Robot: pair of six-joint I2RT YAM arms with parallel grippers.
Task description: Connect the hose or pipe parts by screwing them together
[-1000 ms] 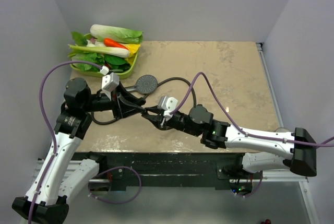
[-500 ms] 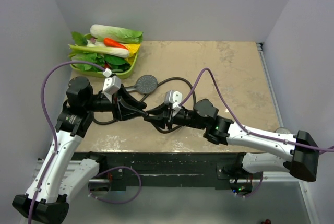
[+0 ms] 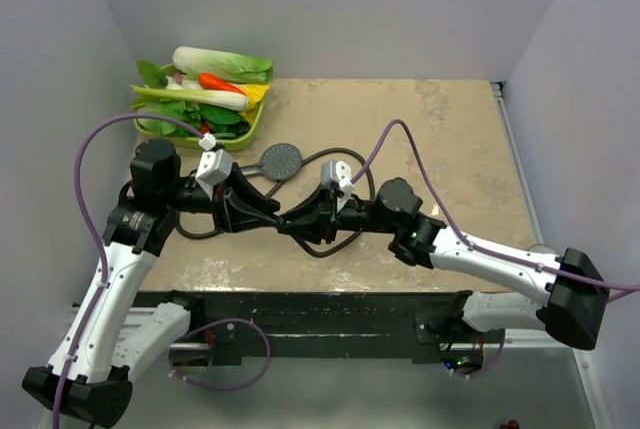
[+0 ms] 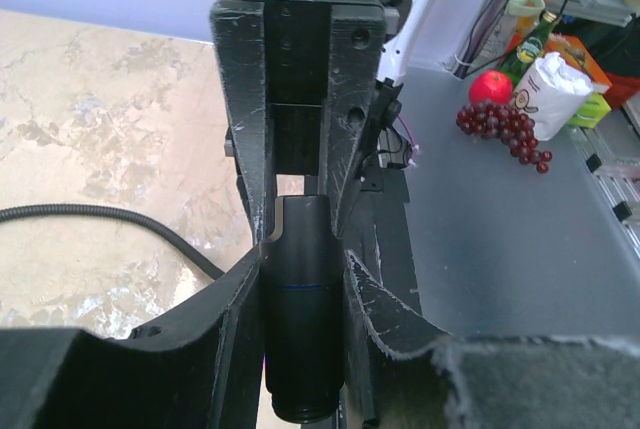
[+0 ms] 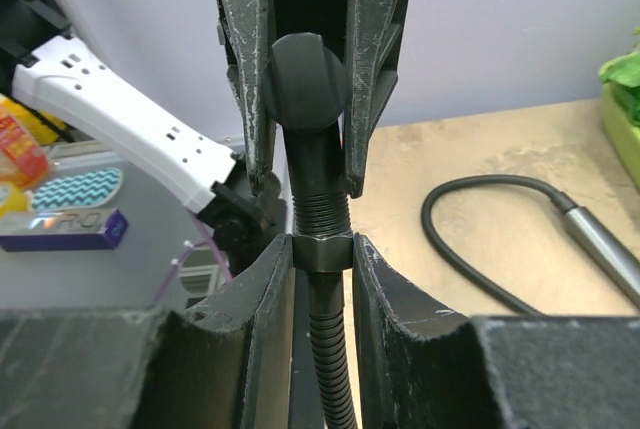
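Note:
My left gripper [image 3: 272, 213] is shut on a dark cylindrical pipe part [image 4: 300, 319] with a smooth rounded end toward the camera. Facing it, my right gripper [image 3: 302, 221] is shut on the hose's hex end nut [image 5: 320, 251]. A threaded stub [image 5: 320, 211] meets the nut, and above it a rounded dark end [image 5: 305, 67] sits between the left gripper's fingers [image 5: 235, 49]. The ribbed black hose [image 5: 325, 369] runs down from the nut and loops [image 3: 345, 155] across the table. The round-faced shower head [image 3: 283, 159] lies flat behind the grippers.
A green tray [image 3: 252, 129] of vegetables stands at the table's back left corner. Purple cables [image 3: 100, 149] arch over both arms. The hose loop [image 5: 470, 189] and a grey handle [image 5: 600, 244] lie on the table behind the grippers.
The right wrist has rolled, its white camera block swinging up and toward the back. Both grippers shifted slightly and stay tip to tip, holding the parts.

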